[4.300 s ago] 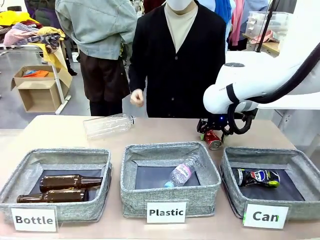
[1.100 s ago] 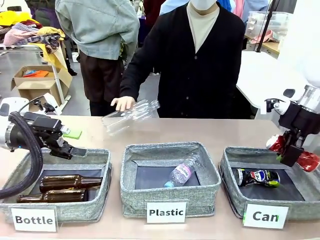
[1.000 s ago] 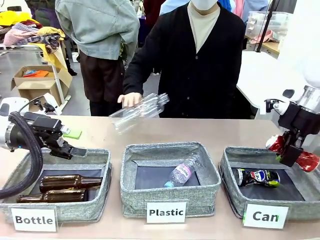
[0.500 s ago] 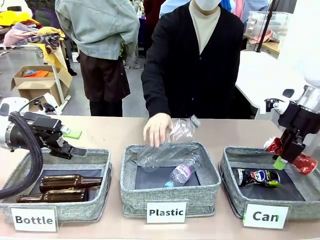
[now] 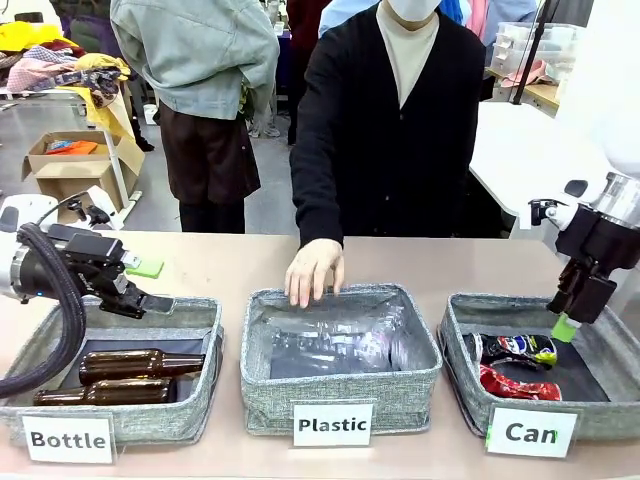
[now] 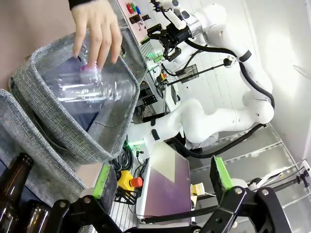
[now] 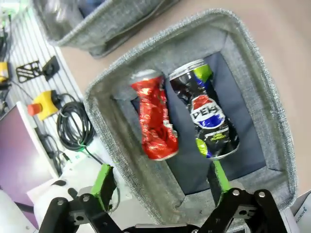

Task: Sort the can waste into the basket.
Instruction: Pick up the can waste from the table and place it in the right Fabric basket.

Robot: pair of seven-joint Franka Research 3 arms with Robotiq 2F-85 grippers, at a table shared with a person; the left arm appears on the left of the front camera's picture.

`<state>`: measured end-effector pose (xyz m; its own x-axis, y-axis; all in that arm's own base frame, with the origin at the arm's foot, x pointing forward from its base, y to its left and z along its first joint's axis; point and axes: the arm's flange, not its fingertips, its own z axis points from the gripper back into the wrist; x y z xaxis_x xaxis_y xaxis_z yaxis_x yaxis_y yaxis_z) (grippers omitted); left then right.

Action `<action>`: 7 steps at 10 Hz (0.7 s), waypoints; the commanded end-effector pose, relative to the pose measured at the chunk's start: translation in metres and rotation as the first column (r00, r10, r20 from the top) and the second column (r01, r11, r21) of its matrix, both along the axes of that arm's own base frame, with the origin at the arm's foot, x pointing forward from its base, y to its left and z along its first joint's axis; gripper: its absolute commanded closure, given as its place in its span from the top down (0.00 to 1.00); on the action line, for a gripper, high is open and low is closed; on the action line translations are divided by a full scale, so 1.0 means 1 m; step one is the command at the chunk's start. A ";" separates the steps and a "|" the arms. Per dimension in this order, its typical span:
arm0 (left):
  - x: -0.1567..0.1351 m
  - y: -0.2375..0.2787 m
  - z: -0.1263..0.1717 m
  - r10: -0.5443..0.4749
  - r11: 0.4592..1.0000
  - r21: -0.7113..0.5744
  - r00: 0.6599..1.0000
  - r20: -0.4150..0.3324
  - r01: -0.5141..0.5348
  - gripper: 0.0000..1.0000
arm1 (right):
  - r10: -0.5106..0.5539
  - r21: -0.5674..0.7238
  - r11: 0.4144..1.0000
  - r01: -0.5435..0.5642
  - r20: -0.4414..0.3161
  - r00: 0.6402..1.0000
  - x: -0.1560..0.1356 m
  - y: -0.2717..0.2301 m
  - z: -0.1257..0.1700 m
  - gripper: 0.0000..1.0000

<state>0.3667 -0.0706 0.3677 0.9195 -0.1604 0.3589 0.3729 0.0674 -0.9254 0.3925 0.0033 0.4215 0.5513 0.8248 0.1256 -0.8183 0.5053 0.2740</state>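
The crushed red metal can (image 7: 154,122) and the black-and-blue Pepsi can (image 7: 206,115) lie side by side inside the grey woven-fabric "Can" basket (image 5: 600,320). Above, the right claw (image 5: 566,322) hangs released, grasping nothing.

Place: a robotics lab set up for waste sorting.
Robots: more white arms (image 6: 228,109) are seen beyond the table (image 5: 230,262).
Gear: cables (image 7: 75,128) and a red stop button (image 7: 35,108) are seen by the monitor.
Bins: labelled "Bottle" (image 5: 68,438), "Plastic" (image 5: 332,424), "Can" (image 5: 531,432).
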 end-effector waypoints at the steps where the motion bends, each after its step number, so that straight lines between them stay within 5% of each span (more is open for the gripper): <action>1: -0.001 0.003 0.000 -0.006 1.000 -0.008 1.000 0.014 0.006 1.00 | -0.079 0.075 0.994 0.080 -0.012 0.997 0.003 -0.003 0.005 1.00; 4: -0.001 0.003 0.000 -0.006 1.000 -0.008 1.000 0.014 0.006 1.00 | -0.179 0.380 0.889 0.256 -0.226 0.958 -0.002 -0.018 0.012 1.00; 6: -0.001 0.003 0.000 -0.006 1.000 -0.008 1.000 0.014 0.006 1.00 | -0.153 0.595 0.673 0.439 -0.469 0.870 -0.007 -0.041 0.016 1.00; 7: -0.001 0.003 0.000 -0.006 1.000 -0.008 1.000 0.014 0.006 1.00 | -0.136 0.677 0.532 0.509 -0.525 0.840 -0.008 -0.051 0.014 1.00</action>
<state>0.3667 -0.0702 0.3677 0.9197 -0.1594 0.3589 0.3729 0.0677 -0.9254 0.3725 -0.0338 0.4372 0.8232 0.4694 0.3193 -0.4877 0.2968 0.8210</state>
